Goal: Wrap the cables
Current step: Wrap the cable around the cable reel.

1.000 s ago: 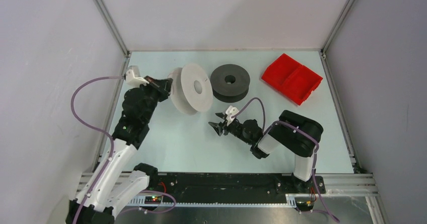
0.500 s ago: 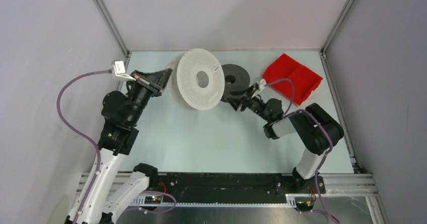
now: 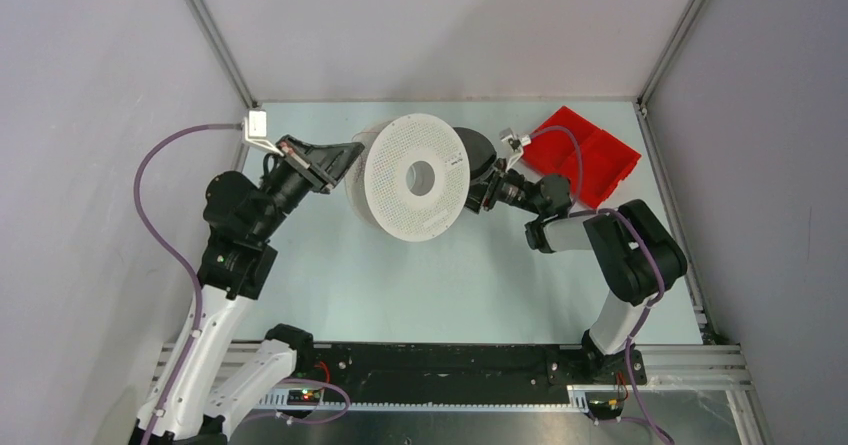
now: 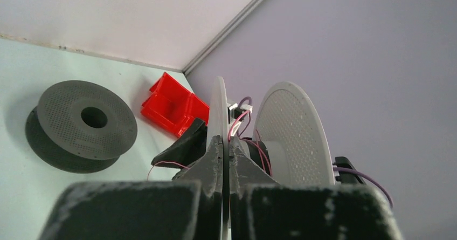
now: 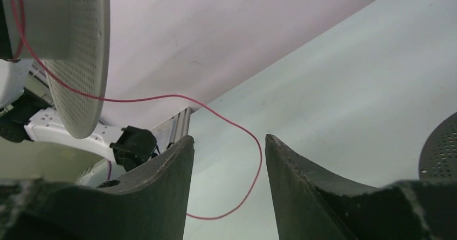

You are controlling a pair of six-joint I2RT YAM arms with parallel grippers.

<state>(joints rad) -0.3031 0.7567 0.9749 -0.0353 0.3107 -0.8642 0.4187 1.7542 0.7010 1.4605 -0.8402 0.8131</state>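
Since a second ago both arms have moved. The left arm has carried the white spool [image 3: 400, 203] right toward bench centre, and the right arm has swung from the near middle up to the far side.

Left hand [image 3: 338, 161]: fingers pressed together on the rim of the white spool's near flange. The wrist view shows the thin flange edge pinched between the two pads [image 4: 214, 153]. The spool is held on edge, its perforated face toward the top camera, and it looks raised off the bench [image 3: 400, 285]. Its right side covers part of the dark grey spool [image 3: 480, 149].

Right hand [image 5: 227, 140]: fingers apart, nothing clamped. In the top view it sits just beside the white spool's right edge, in front of the dark grey spool and pointing left.

Red cable [image 5: 161, 97]: thin strand, wound on the white spool's hub. It leaves under the flange, arcs across and drops in a loop through the gap between the right hand's fingers. Cannot tell if it touches either finger. In the left wrist view a bit of the same strand shows at the hub and trailing low left of the pinched flange.

The dark grey spool lies flat on the far bench, and no cable is visible on it. The red bin [image 3: 585, 155] is at the far right corner, just right of the right wrist. A purple hose [image 3: 160, 205] loops off the left arm.
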